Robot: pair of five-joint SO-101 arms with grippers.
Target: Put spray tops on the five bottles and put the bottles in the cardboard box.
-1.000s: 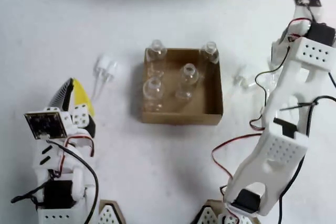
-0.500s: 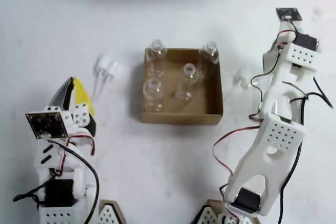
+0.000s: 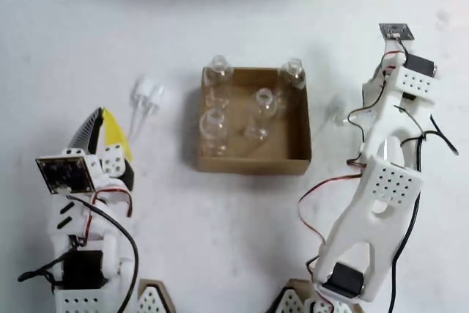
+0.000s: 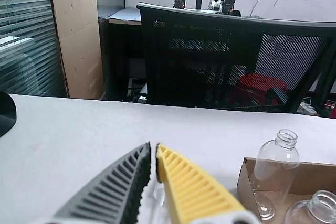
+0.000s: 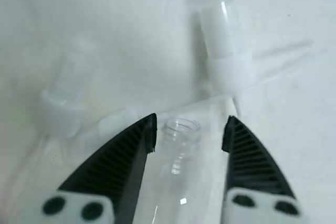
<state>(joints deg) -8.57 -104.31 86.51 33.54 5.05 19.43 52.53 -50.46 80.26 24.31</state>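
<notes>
In the right wrist view we see the right gripper (image 5: 190,124) wide open either side of a bottle (image 5: 181,136) neck on the bench (image 5: 105,24), with spray tops (image 5: 227,51) just beyond. In the high view the right arm (image 3: 388,181) covers that spot. Four bottles (image 3: 262,104) stand in the cardboard box (image 3: 297,157), and the left gripper (image 4: 153,150) is closed on nothing.

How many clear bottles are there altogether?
5. Four stand in the cardboard box: far-left bottle, far-right bottle, near-left bottle, middle bottle. The fifth bottle is between the right tool and its open jaws, outside the box.
</notes>
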